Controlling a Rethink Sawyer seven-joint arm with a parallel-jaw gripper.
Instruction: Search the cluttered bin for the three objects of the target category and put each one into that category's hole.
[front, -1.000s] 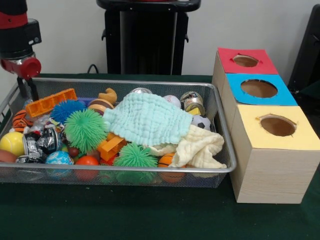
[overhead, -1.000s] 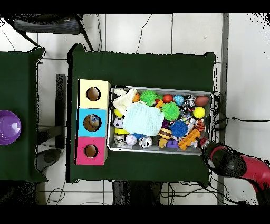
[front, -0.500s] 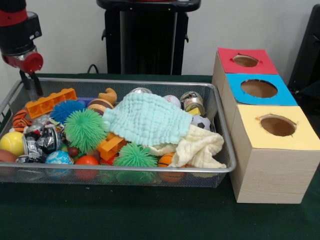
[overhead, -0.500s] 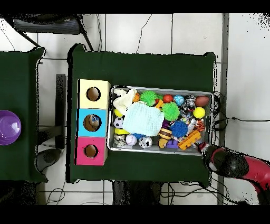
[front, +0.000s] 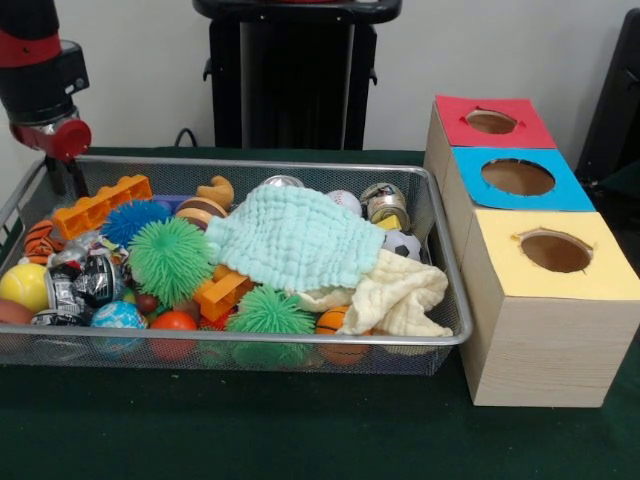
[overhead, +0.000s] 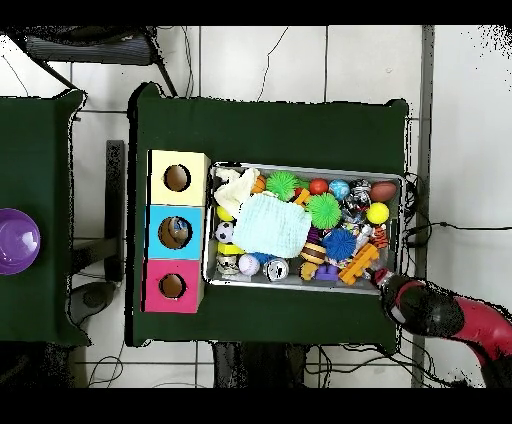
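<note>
A wire mesh bin (front: 250, 338) holds a heap of toys. A mint cloth (front: 295, 238) lies over the middle and a cream cloth (front: 400, 295) over the right end. Around them are two green spiky balls (front: 170, 258), a blue spiky ball (front: 135, 215), an orange brick (front: 100, 203), a yellow ball (front: 22, 285), a soccer ball (front: 403, 243) and a baseball (front: 343, 200). Beside the bin stands a wooden box with a red hole (front: 491, 121), a blue hole (front: 517, 176) and a yellow hole (front: 555, 251). My gripper (front: 65, 180) hangs at the bin's far left corner, just inside the rim, holding nothing I can see. In the overhead view the gripper (overhead: 383, 280) sits at the bin's (overhead: 305, 167) lower right corner.
In the overhead view the box (overhead: 150, 231) lies left of the bin on the green table. A purple bowl (overhead: 17, 240) sits on a separate table further left. Cables run over the floor around the table.
The gripper came down a little and shifted slightly towards the bin's corner. Nothing in the bin has moved.
</note>
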